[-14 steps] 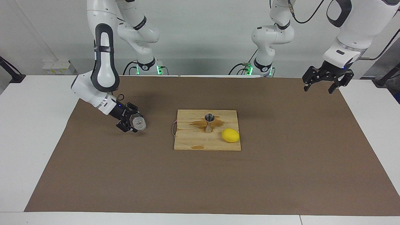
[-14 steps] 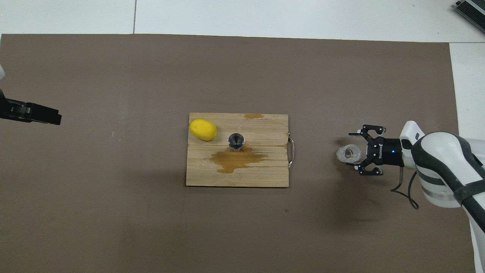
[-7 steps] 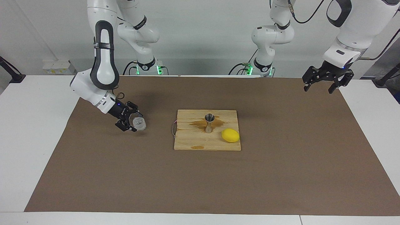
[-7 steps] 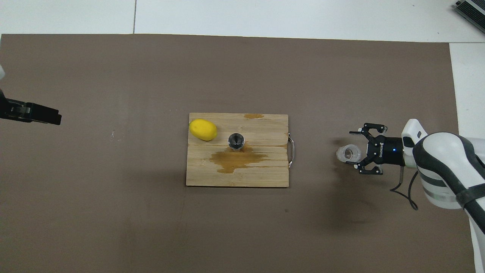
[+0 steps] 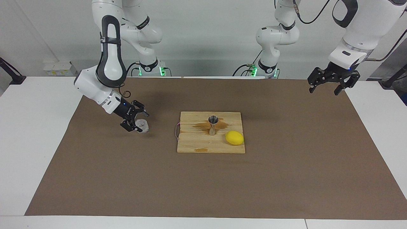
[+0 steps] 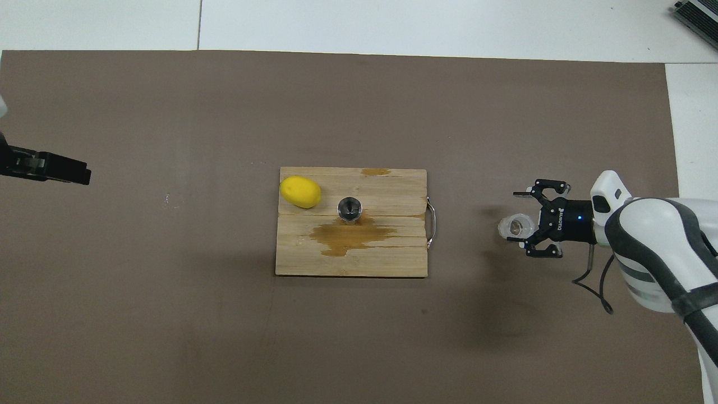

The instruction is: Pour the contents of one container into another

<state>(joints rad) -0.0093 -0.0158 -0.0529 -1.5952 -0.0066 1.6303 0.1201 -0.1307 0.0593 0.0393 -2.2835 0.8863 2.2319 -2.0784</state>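
The bumpy clear glass cup (image 5: 142,125) (image 6: 516,226) stands on the brown mat toward the right arm's end of the table. My right gripper (image 5: 139,121) (image 6: 519,219) is open low around it, its fingers spread to either side of the cup without closing on it. The steel hourglass jigger (image 5: 212,125) (image 6: 349,208) stands upright on the wooden board (image 5: 197,144) (image 6: 392,261) in the middle of the mat. My left gripper (image 5: 329,86) (image 6: 50,169) hangs open and waits, raised over the mat's corner at the left arm's end.
A yellow lemon (image 5: 234,137) (image 6: 300,191) lies on the board beside the jigger, toward the left arm's end. A brown wet stain (image 5: 203,125) (image 6: 348,235) spreads on the board by the jigger's foot. The board has a metal handle (image 6: 431,219) facing the cup.
The right arm's wrist has risen and swung a little toward the board, while its gripper stays open around the cup. The cup stands as it did before. The left arm has not moved.
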